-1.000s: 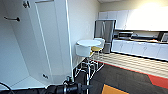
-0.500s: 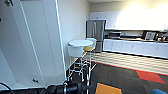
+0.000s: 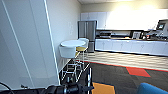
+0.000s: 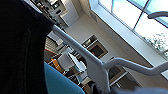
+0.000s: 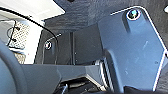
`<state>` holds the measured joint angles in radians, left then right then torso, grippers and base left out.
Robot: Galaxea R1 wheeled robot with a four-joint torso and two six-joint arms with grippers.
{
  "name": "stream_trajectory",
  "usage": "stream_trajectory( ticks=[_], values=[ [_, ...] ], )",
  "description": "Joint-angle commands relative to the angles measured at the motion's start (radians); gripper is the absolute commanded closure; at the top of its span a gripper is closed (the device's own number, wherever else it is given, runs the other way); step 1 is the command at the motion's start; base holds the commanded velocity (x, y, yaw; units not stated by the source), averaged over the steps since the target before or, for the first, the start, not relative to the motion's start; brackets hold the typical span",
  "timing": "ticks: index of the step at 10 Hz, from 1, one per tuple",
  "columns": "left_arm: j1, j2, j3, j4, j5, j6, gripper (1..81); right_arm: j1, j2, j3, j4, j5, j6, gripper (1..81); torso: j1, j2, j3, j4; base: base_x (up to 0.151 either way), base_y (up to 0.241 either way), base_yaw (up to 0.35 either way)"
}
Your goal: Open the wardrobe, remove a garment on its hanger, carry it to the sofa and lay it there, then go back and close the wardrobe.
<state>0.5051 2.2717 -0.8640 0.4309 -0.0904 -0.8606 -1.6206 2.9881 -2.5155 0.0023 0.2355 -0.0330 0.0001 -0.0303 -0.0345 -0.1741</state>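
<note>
In the left wrist view the black garment (image 4: 22, 50) hangs close to the camera on the white hanger (image 4: 82, 50). The hanger's curved hook (image 4: 157, 15) points away towards a window. My left gripper (image 4: 100, 87) is shut on the hanger's neck, holding it off the ground. Behind the garment is the blue sofa (image 4: 60, 83), and a corner of the sofa (image 3: 151, 88) also shows low on the right in the head view. The white wardrobe (image 3: 25, 50) stands close on my left. A dark arm (image 3: 67, 88) crosses the lower edge of the head view.
A round white table (image 3: 72, 43) with white and yellow stools (image 3: 67, 52) stands by the wall ahead. Beyond it are a steel fridge (image 3: 87, 30) and a long kitchen counter (image 3: 130, 46). The floor is dark carpet with an orange tile (image 3: 102, 88) and a red tile (image 3: 137, 72).
The whole head picture has slid left, so the camera is turning right. The sofa's blue corner has come into the lower right.
</note>
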Motion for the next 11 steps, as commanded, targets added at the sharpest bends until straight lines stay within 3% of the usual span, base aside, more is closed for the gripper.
stream_trajectory(
  ticks=[1,11],
  values=[
    [-0.122,-0.007,0.045,0.040,-0.042,0.017,81.1,0.043,0.010,0.008,-0.015,-0.051,-0.001,1.0,0.000,0.000,0.000,0.000,0.000,0.000,-0.250],
    [-0.118,-0.012,0.051,0.048,-0.040,0.017,81.1,0.043,0.016,-0.001,-0.021,-0.053,-0.001,1.0,0.000,0.000,0.000,0.000,0.000,0.000,-0.250]
  ],
)
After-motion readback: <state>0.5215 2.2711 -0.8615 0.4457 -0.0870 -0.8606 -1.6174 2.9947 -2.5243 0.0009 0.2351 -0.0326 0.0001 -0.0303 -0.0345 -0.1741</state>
